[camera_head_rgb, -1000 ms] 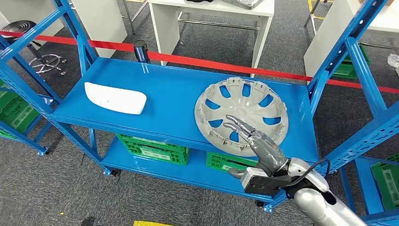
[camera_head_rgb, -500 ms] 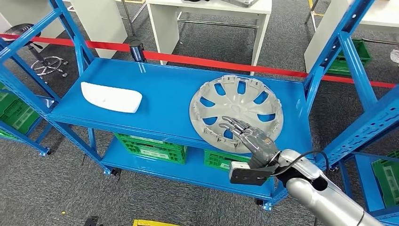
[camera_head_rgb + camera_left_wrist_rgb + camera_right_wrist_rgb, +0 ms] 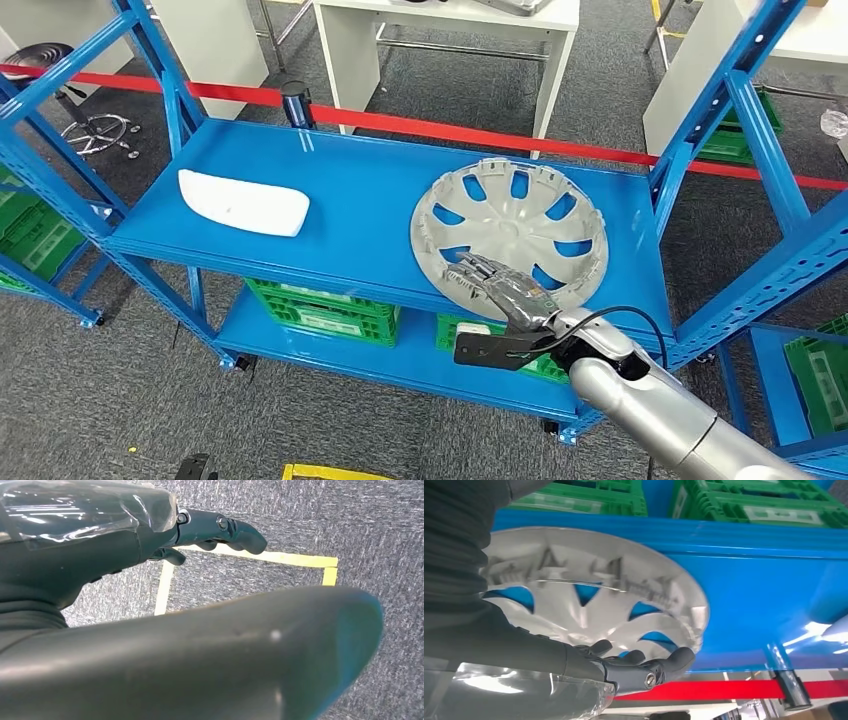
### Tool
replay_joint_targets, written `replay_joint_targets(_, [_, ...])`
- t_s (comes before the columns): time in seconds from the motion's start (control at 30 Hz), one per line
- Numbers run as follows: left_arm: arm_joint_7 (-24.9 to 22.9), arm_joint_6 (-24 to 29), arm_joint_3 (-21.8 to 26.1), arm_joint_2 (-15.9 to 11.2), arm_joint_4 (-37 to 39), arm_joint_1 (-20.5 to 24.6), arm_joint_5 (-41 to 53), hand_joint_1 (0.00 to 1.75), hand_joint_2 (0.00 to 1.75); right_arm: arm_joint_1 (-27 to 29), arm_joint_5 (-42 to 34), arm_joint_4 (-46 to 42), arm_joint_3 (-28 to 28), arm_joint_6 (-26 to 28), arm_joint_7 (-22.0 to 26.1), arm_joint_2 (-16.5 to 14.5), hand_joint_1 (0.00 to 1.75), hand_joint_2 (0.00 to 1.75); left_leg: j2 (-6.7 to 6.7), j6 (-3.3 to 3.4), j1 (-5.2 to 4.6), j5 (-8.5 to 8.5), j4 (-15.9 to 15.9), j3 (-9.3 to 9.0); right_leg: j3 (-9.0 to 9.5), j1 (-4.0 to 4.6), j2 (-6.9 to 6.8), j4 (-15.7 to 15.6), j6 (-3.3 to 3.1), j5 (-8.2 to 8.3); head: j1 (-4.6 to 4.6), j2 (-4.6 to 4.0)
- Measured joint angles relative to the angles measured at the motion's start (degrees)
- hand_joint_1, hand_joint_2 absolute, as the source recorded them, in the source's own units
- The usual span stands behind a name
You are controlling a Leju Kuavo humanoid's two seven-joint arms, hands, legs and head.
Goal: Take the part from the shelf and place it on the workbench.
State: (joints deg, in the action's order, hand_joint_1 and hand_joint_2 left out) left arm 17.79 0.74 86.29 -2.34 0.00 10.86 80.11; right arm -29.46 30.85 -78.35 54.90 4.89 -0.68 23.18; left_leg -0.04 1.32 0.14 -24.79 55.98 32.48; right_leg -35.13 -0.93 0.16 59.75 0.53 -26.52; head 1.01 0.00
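I see the round grey plastic hubcap (image 3: pixel 510 238) lying on the blue metal shelf (image 3: pixel 350 215), near its front edge. My right hand (image 3: pixel 497 290) hovers above its near rim, fingers spread, gripping nothing. It looks light, thin and slippery; I'd hook fingers through a spoke opening.

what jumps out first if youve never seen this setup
The grey hubcap lying on the right half of the blue shelf draws the eye first, with the right hand reaching over its near rim. Next comes the white part on the shelf's left end. Green crates sit on the lower level, and a red tape runs behind the shelf.
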Motion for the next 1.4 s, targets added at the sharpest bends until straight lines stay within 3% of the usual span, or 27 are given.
replay_joint_targets(0.1, [-0.1, 0.0, 0.0, 0.1, 0.0, 0.2, 0.1, 0.00, 0.00, -0.4, 0.2, 1.8, 0.8, -0.1, -0.4, -0.4, 0.00, 1.75, 0.05, 0.53, -0.05, 0.48, -0.5, 0.15, -4.94, -0.01, -0.03, 10.5, -0.46, -4.42, -0.07, 0.00])
replay_joint_targets(0.13, [-0.2, 0.0, 0.0, 0.2, 0.0, 0.2, 0.2, 0.00, 0.00, -0.3, 0.3, 2.4, 1.0, -0.1, -0.6, -0.5, 0.00, 1.75, 0.04, 0.55, -0.09, 0.49, -0.4, 0.23, -6.33, -0.03, -0.04, 13.6, -0.36, -5.34, -0.06, 0.00])
replay_joint_targets(0.17, [-0.3, 0.0, 0.0, 0.2, 0.0, 0.2, 0.2, 0.00, 0.00, -0.3, 0.4, 2.9, 1.3, -0.1, -0.7, -0.7, 0.00, 1.75, 0.03, 0.56, -0.12, 0.49, -0.4, 0.27, -6.79, -0.05, -0.04, 14.7, -0.08, -5.44, -0.06, 0.00])
replay_joint_targets(0.2, [-0.4, 0.0, 0.0, 0.3, 0.0, 0.2, 0.2, 0.00, 0.00, -0.3, 0.5, 3.2, 1.6, -0.1, -0.8, -0.8, 0.00, 1.75, 0.01, 0.52, -0.11, 0.46, -0.2, 0.29, -6.05, -0.08, -0.06, 13.3, 0.36, -4.60, -0.06, 0.00])
replay_joint_targets(0.27, [-0.4, 0.0, 0.0, 0.4, 0.0, 0.2, 0.3, 0.00, 0.00, -0.4, 0.6, 3.8, 1.8, -0.1, -0.9, -1.0, 0.00, 1.75, -0.03, 0.20, -0.11, 0.23, 0.2, 0.37, -2.09, -0.18, -0.20, 5.3, 1.12, -1.67, -0.07, 0.00])
replay_joint_targets(0.33, [-0.4, 0.0, 0.0, 0.4, 0.0, 0.2, 0.3, 0.00, 0.00, -0.5, 0.7, 4.1, 2.0, -0.2, -1.0, -1.3, 0.00, 1.75, -0.05, -0.35, -0.34, -0.10, 0.9, 0.73, 0.91, -0.11, -0.24, -0.7, 0.86, 0.16, -0.01, 0.00])
replay_joint_targets(0.43, [-0.6, 0.0, 0.0, 0.4, 0.0, 0.3, 0.4, 0.00, 0.00, -0.6, 1.0, 4.7, 2.0, -0.3, -1.2, -1.6, 0.00, 1.75, -0.02, -1.05, -0.35, -0.16, 1.2, 1.12, 1.27, 0.04, -0.07, -1.6, -0.25, 0.59, 0.06, 0.00])
replay_joint_targets(0.5, [-0.7, 0.0, 0.0, 0.4, 0.0, 0.3, 0.6, 0.00, 0.00, -0.6, 1.0, 4.9, 2.0, -0.3, -1.2, -1.8, 0.00, 1.75, -0.03, -1.66, -0.11, -1.37, 2.9, 1.90, 1.36, -0.20, -0.03, -1.7, -0.85, 0.74, 0.14, 0.00])
replay_joint_targets(0.53, [-0.7, 0.0, 0.0, 0.4, 0.0, 0.3, 0.7, 0.00, 0.00, -0.6, 1.0, 5.0, 2.0, -0.3, -1.2, -1.9, 0.00, 1.75, -0.03, -1.99, 0.02, -2.79, 5.2, 2.99, 1.39, -0.36, -0.02, -1.7, -1.08, 0.79, 0.21, 0.00])
replay_joint_targets(0.6, [-0.7, 0.1, 0.0, 0.4, 0.0, 0.4, 0.9, 0.00, 0.00, -0.5, 1.0, 5.3, 2.0, -0.4, -1.3, -2.0, 0.00, 1.75, -0.03, -2.51, 0.27, -6.38, 12.9, 6.50, 1.34, -0.32, -0.02, -1.7, -1.28, 0.79, 0.38, 0.00])
replay_joint_targets(0.67, [-0.7, 0.1, 0.0, 0.5, 0.0, 0.4, 1.0, 0.00, 0.00, -0.3, 1.0, 5.7, 2.0, -0.5, -1.3, -2.0, 0.00, 1.75, -0.02, -2.69, 0.44, -7.80, 18.2, 9.02, 1.32, -0.26, -0.02, -1.7, -1.28, 0.79, 0.38, 0.00])
replay_joint_targets(0.7, [-0.7, 0.1, 0.0, 0.5, 0.0, 0.4, 1.0, 0.00, 0.00, -0.2, 1.0, 5.9, 1.9, -0.6, -1.3, -2.0, 0.00, 1.75, -0.02, -2.63, 0.48, -6.87, 17.5, 8.72, 1.36, -0.24, 0.01, -1.7, -1.28, 0.79, 0.38, 0.00])
replay_joint_targets(0.77, [-0.7, 0.1, 0.0, 0.4, 0.0, 0.5, 1.0, 0.00, 0.00, -0.2, 1.0, 6.1, 1.8, -0.6, -1.3, -2.0, 0.00, 1.75, -0.07, -2.14, 0.43, -2.99, 10.2, 5.08, 1.51, -0.20, 0.12, -1.7, -1.25, 0.79, 0.38, 0.00])
replay_joint_targets(0.83, [-0.7, 0.1, 0.0, 0.3, 0.0, 0.8, 1.0, 0.00, 0.00, -0.2, 1.0, 6.3, 1.7, -0.6, -1.3, -2.0, 0.00, 1.75, -0.11, -1.56, 0.17, -0.81, 3.2, 1.48, 1.43, 0.00, 0.21, -1.7, -1.10, 0.85, 0.35, 0.00])
replay_joint_targets(1.0, [-0.7, 0.1, 0.0, 0.3, 0.0, 1.1, 1.1, 0.00, 0.00, -0.2, 1.0, 6.6, 1.4, -0.6, -1.4, -2.0, 0.00, 1.75, 0.03, -0.27, -0.07, -0.12, 0.2, 0.10, 0.60, 0.08, 0.18, -1.1, -0.08, 0.64, 0.27, 0.00])
replay_joint_targets(1.07, [-0.7, 0.1, 0.0, 0.3, 0.0, 1.2, 1.2, 0.00, 0.00, -0.3, 1.0, 6.8, 1.2, -0.5, -1.4, -2.0, 0.00, 1.75, 0.12, 0.33, 0.12, 0.50, -0.7, -0.21, -1.86, 0.07, 0.13, 3.9, -0.32, -1.83, 0.15, 0.00])
replay_joint_targets(1.13, [-0.7, 0.3, 0.0, 0.4, 0.0, 1.1, 1.2, 0.00, 0.00, -0.1, 1.0, 7.3, 1.0, -0.4, -1.4, -1.9, 0.00, 1.75, 0.09, 0.53, 0.03, 0.63, -0.8, -0.03, -5.52, 0.06, 0.13, 11.7, -0.49, -4.77, 0.13, 0.00])
replay_joint_targets(1.17, [-0.7, 0.4, 0.0, 0.5, 0.0, 1.1, 1.2, 0.00, 0.00, 0.0, 1.0, 7.6, 1.0, -0.4, -1.5, -1.9, 0.00, 1.75, 0.08, 0.54, 0.00, 0.63, -0.7, 0.03, -6.63, 0.04, 0.12, 14.0, -0.28, -5.37, 0.13, 0.00])
replay_joint_targets(1.2, [-0.7, 0.6, 0.0, 0.7, 0.0, 1.0, 1.2, 0.00, 0.00, 0.1, 1.0, 7.9, 0.9, -0.3, -1.6, -1.9, 0.00, 1.75, 0.05, 0.53, -0.01, 0.62, -0.6, 0.07, -6.73, 0.00, 0.11, 14.3, 0.09, -5.14, 0.13, 0.00])
replay_joint_targets(1.23, [-0.7, 0.7, 0.0, 0.8, 0.0, 1.0, 1.2, 0.00, 0.00, 0.0, 1.2, 8.3, 0.8, -0.3, -1.7, -1.9, 0.00, 1.75, 0.02, 0.47, 0.00, 0.58, -0.5, 0.08, -5.57, -0.07, 0.08, 12.0, 0.61, -3.98, 0.13, 0.00])
replay_joint_targets(1.3, [-0.8, 0.4, 0.0, 0.9, 0.0, 1.0, 1.3, 0.00, 0.00, -0.7, 2.0, 9.3, 0.5, -0.3, -2.2, -2.0, 0.00, 1.75, -0.05, 0.08, -0.08, 0.29, 0.1, 0.26, -1.37, -0.20, -0.09, 3.8, 1.30, -0.94, 0.11, 0.00])
replay_joint_targets(1.33, [-0.9, 0.1, 0.0, 0.8, 0.0, 1.1, 1.3, 0.00, 0.00, -1.2, 2.6, 10.0, 0.5, -0.3, -2.5, -2.1, 0.00, 1.75, -0.05, -0.21, -0.19, 0.09, 0.5, 0.48, 0.24, -0.21, -0.13, 0.5, 1.18, 0.15, 0.15, 0.00])
replay_joint_targets(1.4, [-1.1, -0.3, 0.0, 0.7, 0.0, 1.1, 1.2, 0.00, 0.00, -2.3, 4.3, 11.6, 0.6, -0.4, -3.3, -2.4, 0.00, 1.75, -0.02, -0.77, -0.35, -0.07, 1.0, 0.91, 1.21, 0.02, -0.08, -1.6, 0.34, 0.70, 0.20, 0.00])
